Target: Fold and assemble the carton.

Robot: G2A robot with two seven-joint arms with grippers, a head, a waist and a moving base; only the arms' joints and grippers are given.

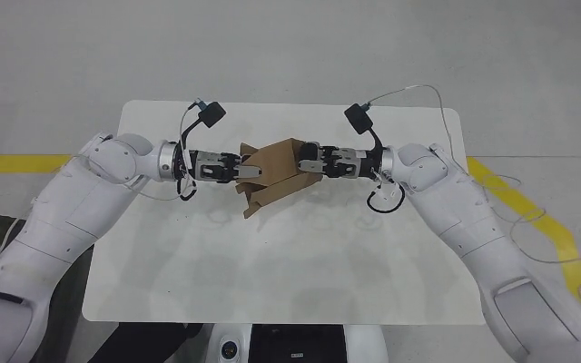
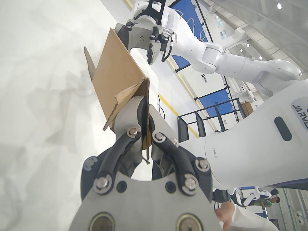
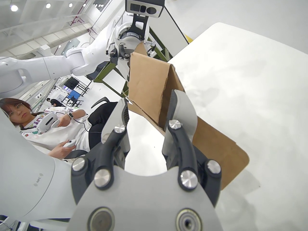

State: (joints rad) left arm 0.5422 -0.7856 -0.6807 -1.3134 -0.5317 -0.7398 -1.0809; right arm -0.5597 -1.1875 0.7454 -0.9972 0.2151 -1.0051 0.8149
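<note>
Clearly, the task is judged as only partly done: the carton (image 1: 272, 174) is shaped into a rough, half-open sleeve, but its flaps are not yet folded in and no end is closed. It is held over the worktop (image 1: 182, 263), between the two arms. One wall edge is clamped tightly by the left end effector (image 2: 144, 111) — the right end effector (image 3: 149, 98) is spread wide around another wall, without pinching it. One carton, two end effectors and one worktop are counted.
</note>
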